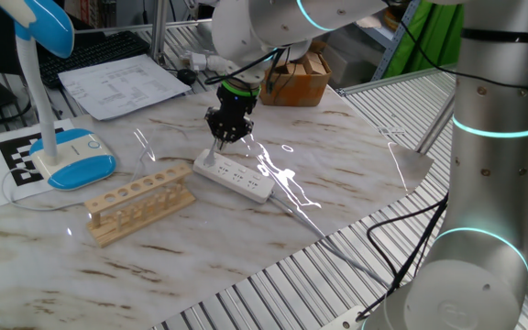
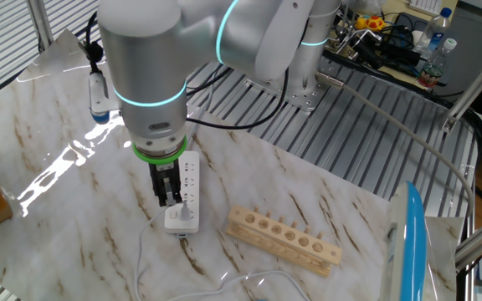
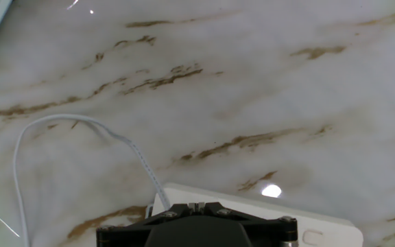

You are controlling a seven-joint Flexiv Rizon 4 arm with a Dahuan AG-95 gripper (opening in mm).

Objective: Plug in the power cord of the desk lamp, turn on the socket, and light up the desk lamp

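The socket (image 1: 242,180), a long white strip, lies on the marble table beside a wooden rack (image 1: 140,202). My gripper (image 1: 220,145) points straight down with its jaws shut, the tips at the strip's end (image 2: 182,219). Nothing shows between the fingers. In the hand view the gripper (image 3: 192,204) sits over the socket (image 3: 307,223), and the thin white power cord (image 3: 129,147) runs up to that end of the strip. The cord (image 2: 145,259) trails off toward the table edge. The desk lamp (image 1: 76,160) stands at the left, its blue head (image 1: 49,23) unlit.
The rack (image 2: 283,238) lies between socket and lamp. Papers (image 1: 131,82) and a cardboard box (image 1: 301,78) sit at the back. The strip's thicker cable (image 1: 324,234) runs off the front right edge. A marker sheet (image 1: 21,156) lies under the lamp base.
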